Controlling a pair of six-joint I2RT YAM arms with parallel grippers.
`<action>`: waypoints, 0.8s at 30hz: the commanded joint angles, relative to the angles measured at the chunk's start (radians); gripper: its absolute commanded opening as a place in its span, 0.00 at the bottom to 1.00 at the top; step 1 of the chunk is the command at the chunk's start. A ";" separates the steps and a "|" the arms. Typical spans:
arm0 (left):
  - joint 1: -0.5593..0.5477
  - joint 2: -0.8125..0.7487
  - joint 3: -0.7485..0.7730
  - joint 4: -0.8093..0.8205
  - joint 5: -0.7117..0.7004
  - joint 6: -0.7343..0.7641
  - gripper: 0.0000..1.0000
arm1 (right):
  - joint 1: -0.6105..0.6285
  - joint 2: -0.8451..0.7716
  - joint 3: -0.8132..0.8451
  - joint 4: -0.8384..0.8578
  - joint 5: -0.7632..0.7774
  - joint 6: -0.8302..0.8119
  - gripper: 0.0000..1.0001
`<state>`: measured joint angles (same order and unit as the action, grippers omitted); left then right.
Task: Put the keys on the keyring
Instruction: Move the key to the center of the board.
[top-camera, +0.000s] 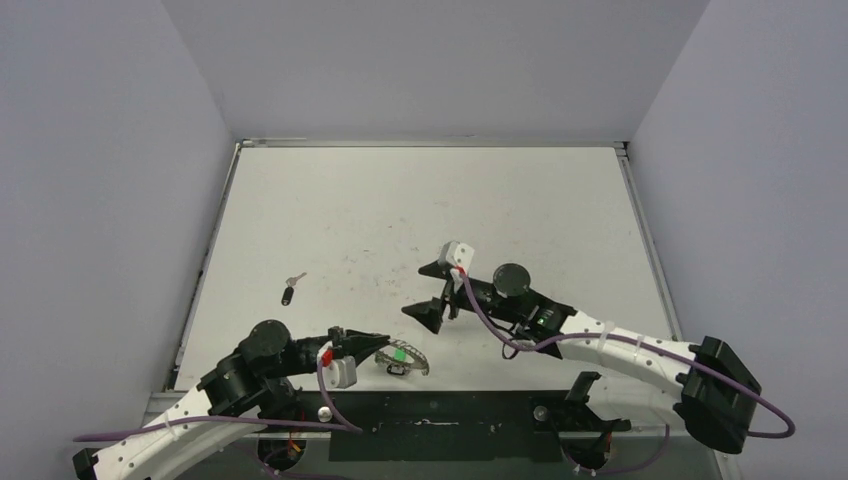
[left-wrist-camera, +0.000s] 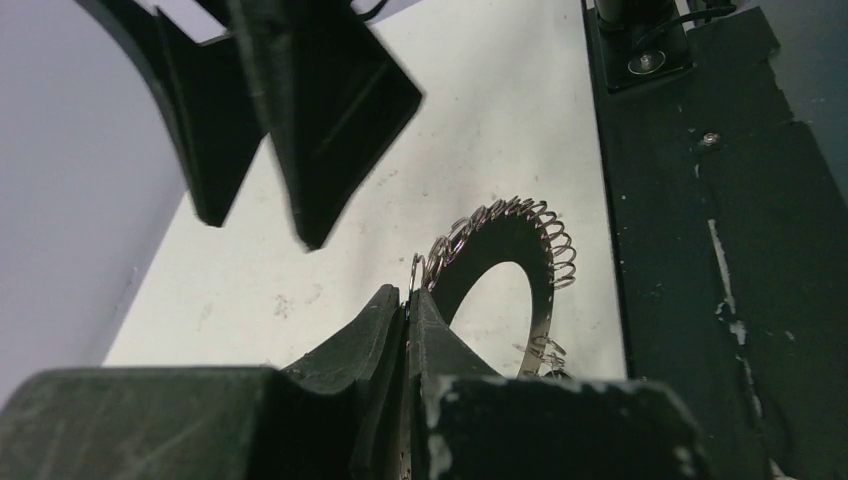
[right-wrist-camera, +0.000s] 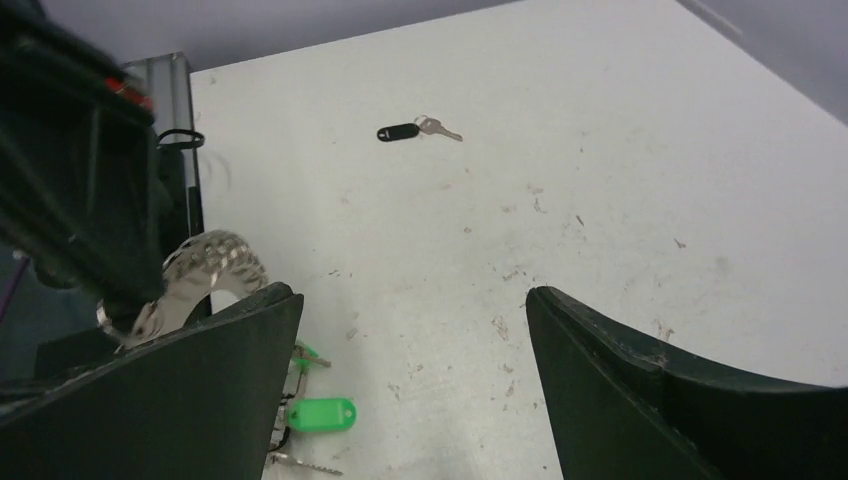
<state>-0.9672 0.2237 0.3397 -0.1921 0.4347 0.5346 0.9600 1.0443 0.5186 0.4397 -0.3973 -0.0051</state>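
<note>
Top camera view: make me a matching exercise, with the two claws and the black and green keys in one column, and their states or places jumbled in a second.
Column one:
1. left claw
2. right claw
3. black-headed key
4. green-headed key

Column two:
A. open, holding nothing
B. lying alone, away from the others
C. shut on the keyring
D. lying close by the keyring

Pairs: 1-C, 2-A, 3-B, 4-D

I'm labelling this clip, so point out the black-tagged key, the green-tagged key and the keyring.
black-tagged key (right-wrist-camera: 398, 132), right wrist view, on its black tag.
green-tagged key (right-wrist-camera: 320, 415), right wrist view, on its green tag.
keyring (left-wrist-camera: 500, 238), left wrist view, on the top of its band.
</note>
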 joint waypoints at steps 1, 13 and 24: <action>-0.004 0.000 0.089 -0.045 -0.047 -0.114 0.00 | -0.062 0.165 0.185 -0.016 0.047 0.211 0.85; -0.004 -0.036 0.155 -0.286 -0.077 -0.145 0.00 | -0.095 0.773 0.735 -0.255 0.045 0.455 0.74; -0.005 -0.133 0.133 -0.328 -0.099 -0.156 0.00 | 0.065 1.239 1.294 -0.576 0.268 0.356 0.56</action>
<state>-0.9672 0.1101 0.4366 -0.5404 0.3508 0.3958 0.9474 2.2120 1.6703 -0.0330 -0.2588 0.3992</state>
